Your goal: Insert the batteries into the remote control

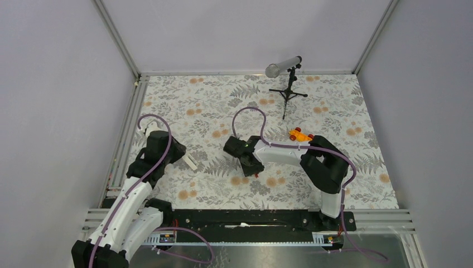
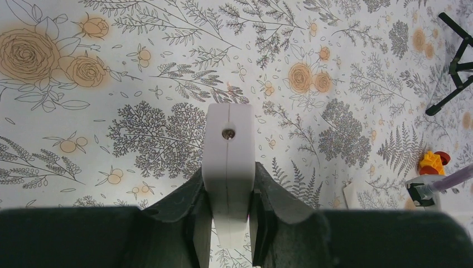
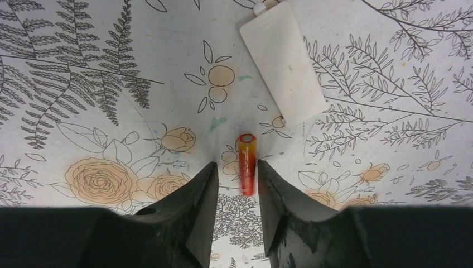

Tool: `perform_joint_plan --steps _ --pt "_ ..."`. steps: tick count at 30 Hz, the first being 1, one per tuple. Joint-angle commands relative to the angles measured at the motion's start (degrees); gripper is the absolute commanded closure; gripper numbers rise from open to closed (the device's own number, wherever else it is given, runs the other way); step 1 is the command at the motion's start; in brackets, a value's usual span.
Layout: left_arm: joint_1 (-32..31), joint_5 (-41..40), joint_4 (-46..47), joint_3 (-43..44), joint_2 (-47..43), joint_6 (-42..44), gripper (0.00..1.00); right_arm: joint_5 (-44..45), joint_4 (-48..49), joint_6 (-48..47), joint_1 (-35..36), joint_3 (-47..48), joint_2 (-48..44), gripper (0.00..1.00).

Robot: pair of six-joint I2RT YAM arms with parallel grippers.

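My left tool (image 2: 228, 192) is clamped on the remote control (image 2: 228, 139), mid-frame. My right tool (image 3: 237, 181), fingers apart, straddles a red battery (image 3: 247, 159) lying on the worktop (image 3: 83, 100) at centre frame. This looks like the pickup step, so next I should close squarely and lift.

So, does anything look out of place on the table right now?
Only one battery shows, lying between the open fingers of the right gripper; I can't find the second. A loose white cover lies beyond it, and an orange toy car sits nearby. The left gripper holds the remote fine.
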Motion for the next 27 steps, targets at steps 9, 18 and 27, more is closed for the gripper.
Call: perform_joint_plan --steps 9,18,27 --pt "-0.7 8.4 9.6 -1.7 1.2 0.0 1.0 -6.7 -0.6 -1.3 -1.4 -4.3 1.9 0.74" --pt "-5.5 19.9 21.0 -4.0 7.1 1.2 1.0 -6.1 3.6 -3.4 -2.4 -6.6 0.1 0.92" --pt "-8.5 27.2 33.7 -4.8 16.8 1.1 1.0 -4.7 2.7 -4.5 -3.5 -4.8 -6.3 0.91"
